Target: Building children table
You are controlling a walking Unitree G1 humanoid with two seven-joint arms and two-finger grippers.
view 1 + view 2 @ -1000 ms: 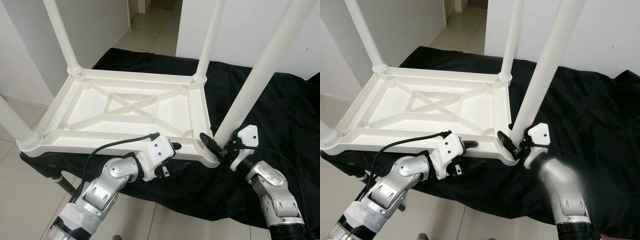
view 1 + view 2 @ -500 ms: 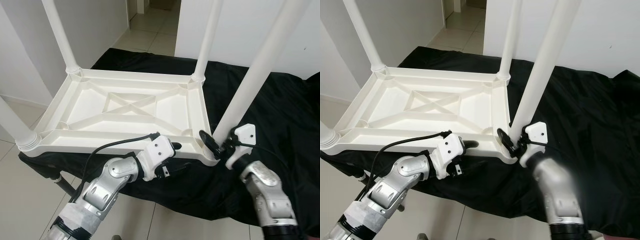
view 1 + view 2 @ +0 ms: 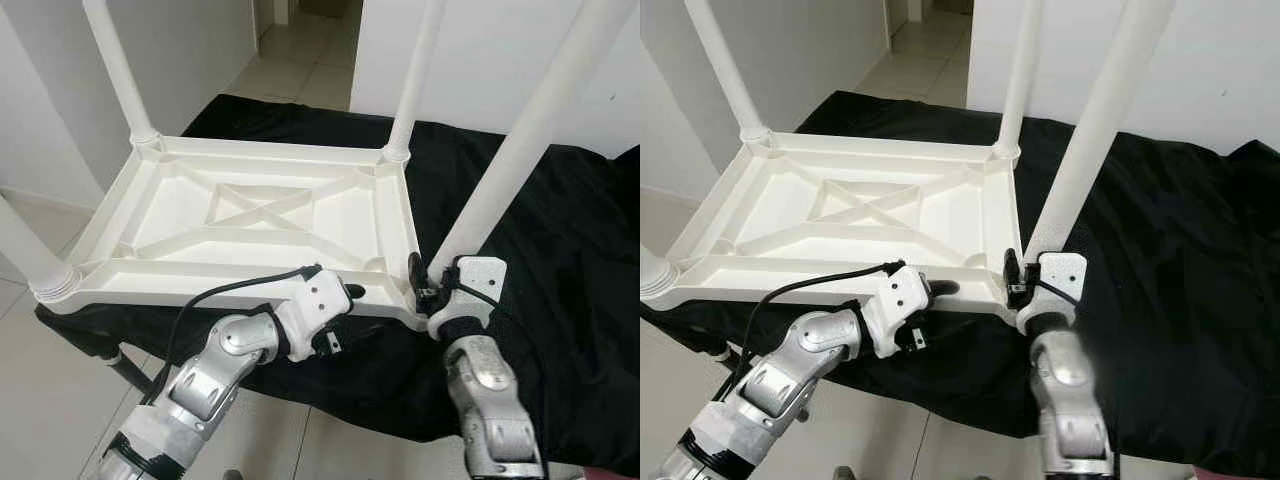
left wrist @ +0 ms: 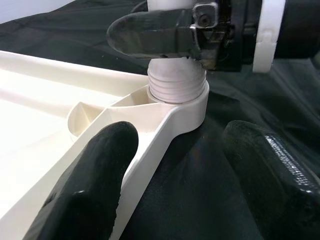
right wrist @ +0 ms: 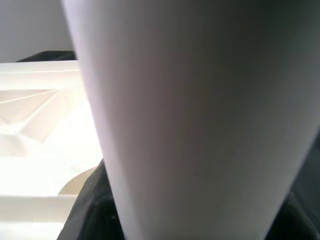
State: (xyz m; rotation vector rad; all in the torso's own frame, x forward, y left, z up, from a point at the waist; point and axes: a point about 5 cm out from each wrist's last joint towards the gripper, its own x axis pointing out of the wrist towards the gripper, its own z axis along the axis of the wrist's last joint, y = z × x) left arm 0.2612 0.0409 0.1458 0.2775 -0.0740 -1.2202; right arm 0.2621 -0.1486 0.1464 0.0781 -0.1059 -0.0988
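While the right end effector (image 3: 425, 285) grips the white table leg (image 3: 500, 170), the left end effector (image 3: 345, 300) waits with its fingers open around the edge of the upside-down table (image 3: 250, 215).

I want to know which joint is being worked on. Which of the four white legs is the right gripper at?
The near right leg. The right gripper is clamped at its base, at the table's corner socket; the other three legs stand untouched.
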